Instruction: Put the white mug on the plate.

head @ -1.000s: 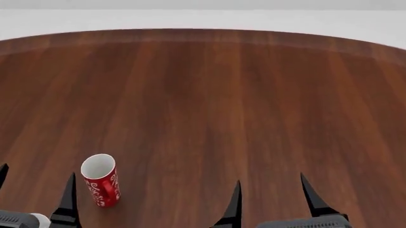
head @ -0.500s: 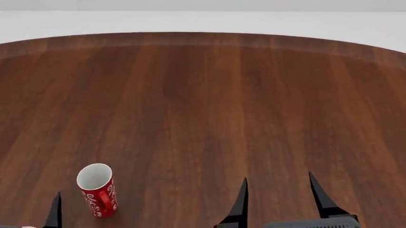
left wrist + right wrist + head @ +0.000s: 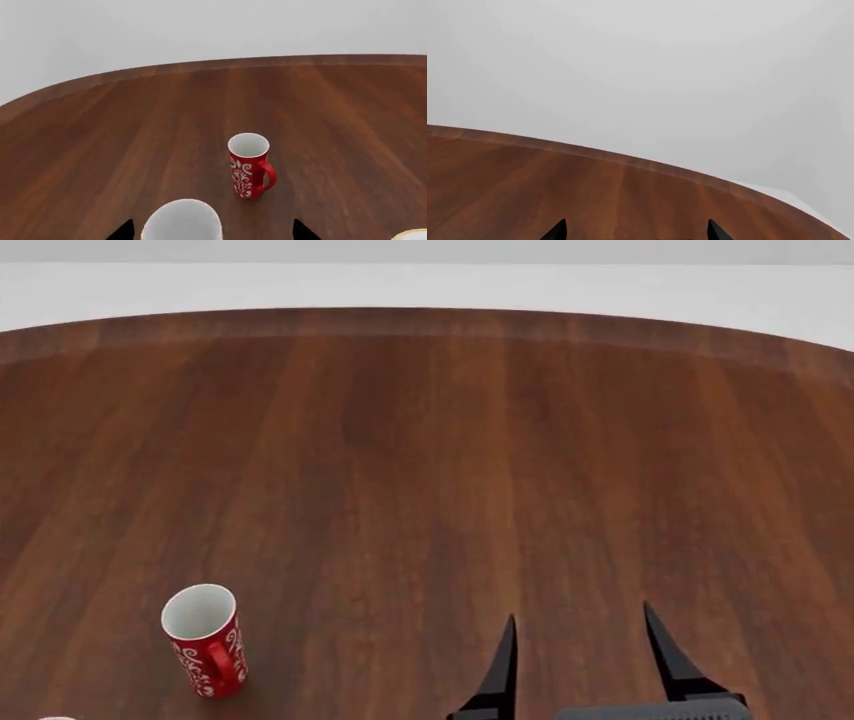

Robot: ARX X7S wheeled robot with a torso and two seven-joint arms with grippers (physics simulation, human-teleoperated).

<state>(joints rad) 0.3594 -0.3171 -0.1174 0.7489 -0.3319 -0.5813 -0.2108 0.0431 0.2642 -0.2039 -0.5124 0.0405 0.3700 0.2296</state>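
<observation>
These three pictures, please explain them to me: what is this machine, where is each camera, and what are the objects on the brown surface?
It is a simulated robot with two arms, each ending in a two-fingered gripper. One picture comes from a camera on its head, looking down over a wooden table. There the right gripper shows as two black pointed fingers, spread apart and empty. The other two pictures come from cameras near each gripper. The left wrist view shows the left gripper, open, with the white mug just between its fingertips, but not gripped. Behind it stands a red mug with a white pattern, upright. At that picture's corner, a sliver of the plate appears. The right wrist view shows only table and grey background.
</observation>
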